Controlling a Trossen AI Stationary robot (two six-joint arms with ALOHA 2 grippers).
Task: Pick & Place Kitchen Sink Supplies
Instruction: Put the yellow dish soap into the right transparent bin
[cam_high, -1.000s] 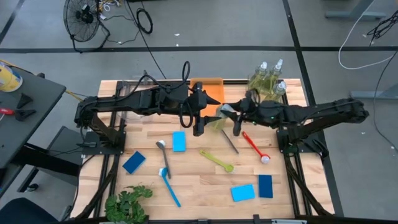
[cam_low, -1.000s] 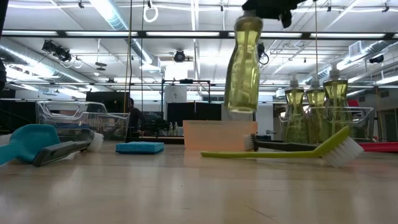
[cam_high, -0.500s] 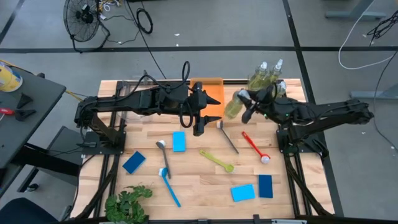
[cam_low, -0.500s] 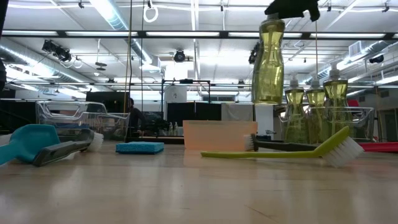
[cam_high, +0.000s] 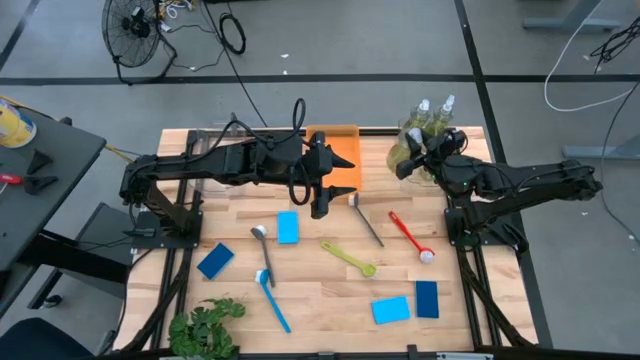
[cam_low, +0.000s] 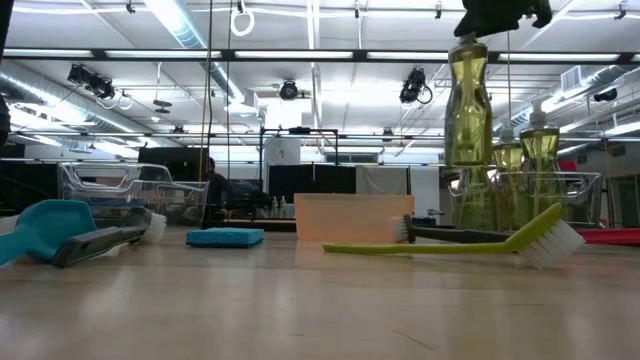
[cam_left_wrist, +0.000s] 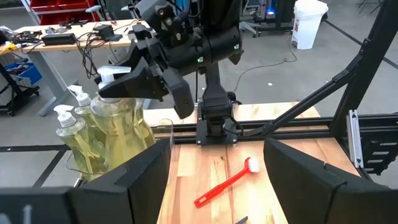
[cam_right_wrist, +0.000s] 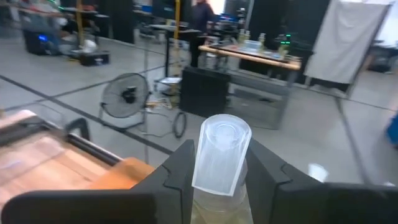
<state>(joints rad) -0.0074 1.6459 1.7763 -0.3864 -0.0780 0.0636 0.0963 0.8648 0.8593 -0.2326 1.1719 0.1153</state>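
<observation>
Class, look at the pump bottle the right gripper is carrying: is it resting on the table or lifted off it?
Lifted. In the low view the pump bottle hangs upright from the right gripper, its base well above the table.

Right gripper (cam_high: 412, 160) | carried soap bottle (cam_high: 401, 152) away from orange tray (cam_high: 338, 147) | now raised just beside standing bottles (cam_high: 432, 120) at back-right corner
</observation>
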